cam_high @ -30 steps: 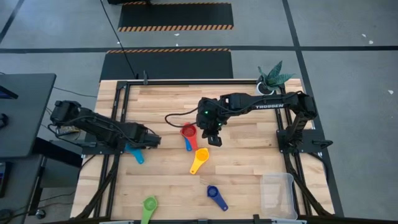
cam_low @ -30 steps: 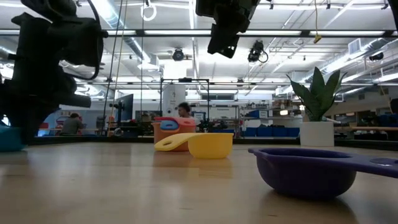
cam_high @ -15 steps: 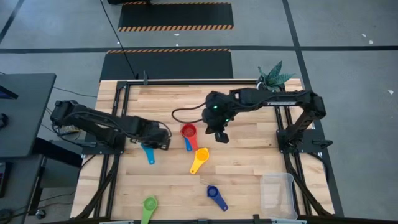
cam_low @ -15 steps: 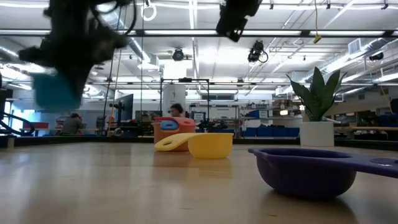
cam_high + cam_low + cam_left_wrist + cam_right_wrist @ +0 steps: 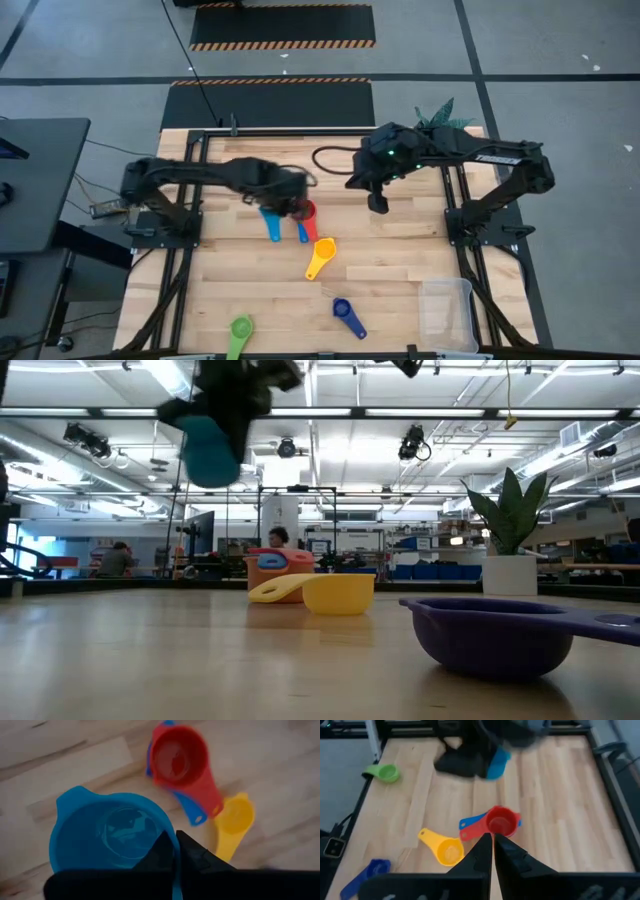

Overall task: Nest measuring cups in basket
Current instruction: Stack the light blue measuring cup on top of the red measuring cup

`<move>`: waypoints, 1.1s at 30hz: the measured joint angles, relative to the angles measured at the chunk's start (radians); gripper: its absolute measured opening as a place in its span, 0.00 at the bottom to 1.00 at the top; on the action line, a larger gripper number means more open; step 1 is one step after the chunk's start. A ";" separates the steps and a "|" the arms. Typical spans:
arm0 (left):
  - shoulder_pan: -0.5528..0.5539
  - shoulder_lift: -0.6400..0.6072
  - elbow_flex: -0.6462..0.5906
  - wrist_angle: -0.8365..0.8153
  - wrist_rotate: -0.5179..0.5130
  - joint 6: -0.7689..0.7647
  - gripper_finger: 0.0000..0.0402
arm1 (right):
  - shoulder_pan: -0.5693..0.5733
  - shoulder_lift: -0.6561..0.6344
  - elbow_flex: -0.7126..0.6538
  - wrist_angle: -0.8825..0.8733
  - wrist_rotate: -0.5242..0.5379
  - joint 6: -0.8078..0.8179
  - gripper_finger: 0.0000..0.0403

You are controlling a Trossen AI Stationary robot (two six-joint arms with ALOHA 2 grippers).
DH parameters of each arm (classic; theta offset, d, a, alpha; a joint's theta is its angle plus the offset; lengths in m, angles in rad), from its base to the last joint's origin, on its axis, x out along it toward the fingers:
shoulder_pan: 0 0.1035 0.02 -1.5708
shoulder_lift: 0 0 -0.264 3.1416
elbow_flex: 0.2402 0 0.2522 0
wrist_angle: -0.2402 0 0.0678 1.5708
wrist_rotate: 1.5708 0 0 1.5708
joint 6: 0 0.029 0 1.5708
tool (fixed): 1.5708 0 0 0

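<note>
Low view: dark blue cup sits nearest, yellow cup behind, red cup beyond; aloft, left gripper pinches light blue cup. Right gripper hovers closed, empty. Basket waits at table's corner.

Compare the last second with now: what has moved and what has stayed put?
The left pincer, shut on the light blue cup, has lifted it from the table's left side and carried it toward the red cup. The right pincer, shut and empty, has pulled back toward the plant. The red, yellow, green and dark blue cups and the basket stayed put.
</note>
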 joint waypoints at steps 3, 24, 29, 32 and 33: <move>0.039 0.084 0.069 0.013 0.025 0.037 0.02 | 0.000 -0.023 0.000 -0.002 0.027 0.003 0.06; 0.089 0.397 0.204 0.107 0.073 0.193 0.02 | 0.000 -0.044 0.000 -0.034 0.058 0.004 0.06; 0.089 0.413 0.204 0.100 0.076 0.205 0.03 | 0.000 -0.044 0.000 -0.050 0.058 0.013 0.06; 0.088 0.412 0.204 0.101 0.075 0.208 0.03 | 0.000 -0.043 0.000 -0.050 0.058 0.013 0.06; 0.088 0.412 0.204 0.101 0.076 0.209 0.04 | 0.000 -0.043 0.000 -0.050 0.058 0.014 0.06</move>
